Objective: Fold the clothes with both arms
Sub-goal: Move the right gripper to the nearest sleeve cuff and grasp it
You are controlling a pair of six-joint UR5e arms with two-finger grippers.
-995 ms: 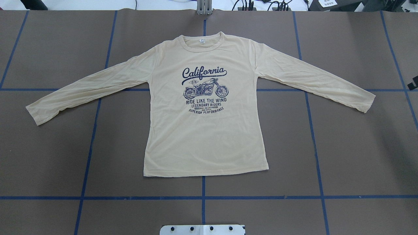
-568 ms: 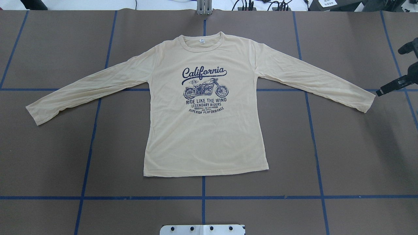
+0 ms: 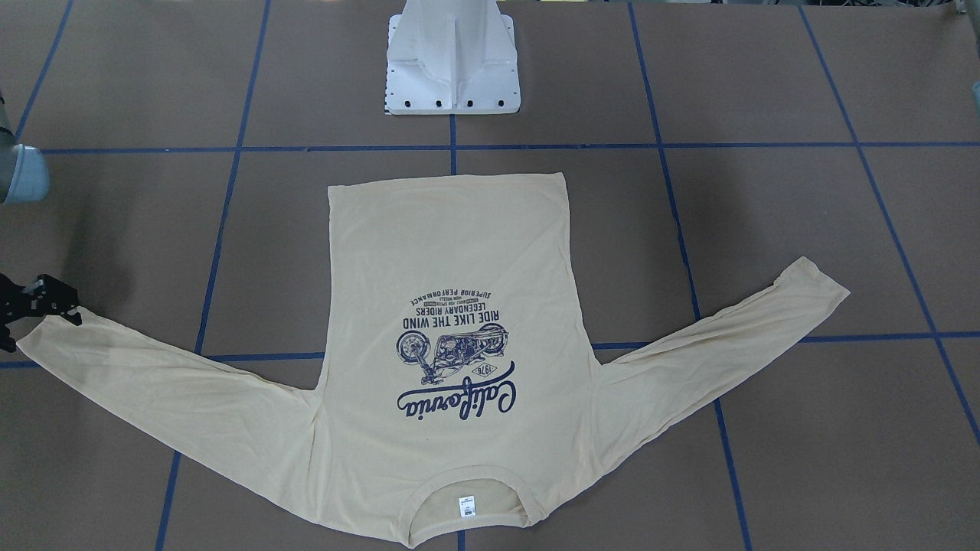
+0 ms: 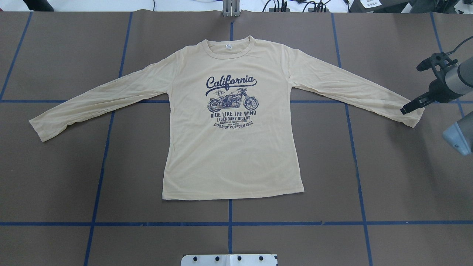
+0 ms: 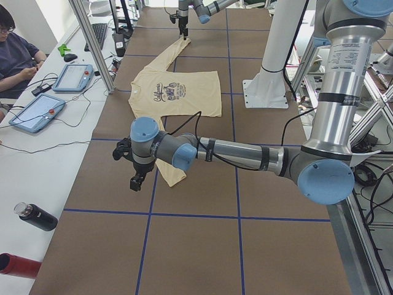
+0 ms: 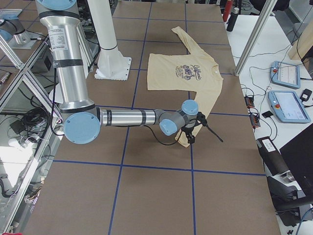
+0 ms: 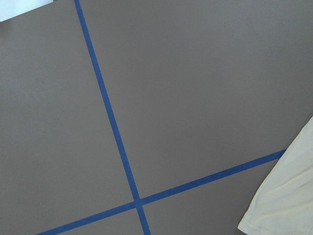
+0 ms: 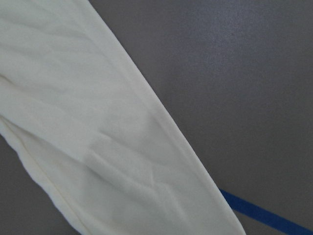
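The cream long-sleeved T-shirt lies flat and print up on the brown table, both sleeves spread out. My right gripper hangs over the end of the right sleeve, and its black fingers look open beside the cuff. In the right wrist view the sleeve fills the left half. My left gripper hovers just outside the left cuff, and I cannot tell its state. Its wrist view shows that cuff at the lower right corner.
The white pedestal base stands behind the shirt's hem. Blue tape lines grid the table. A person sits at a side bench with tablets, and a black bottle lies near that bench's end.
My right arm has come in from the right edge and moved left until its gripper reached the right cuff. The shirt has not moved.
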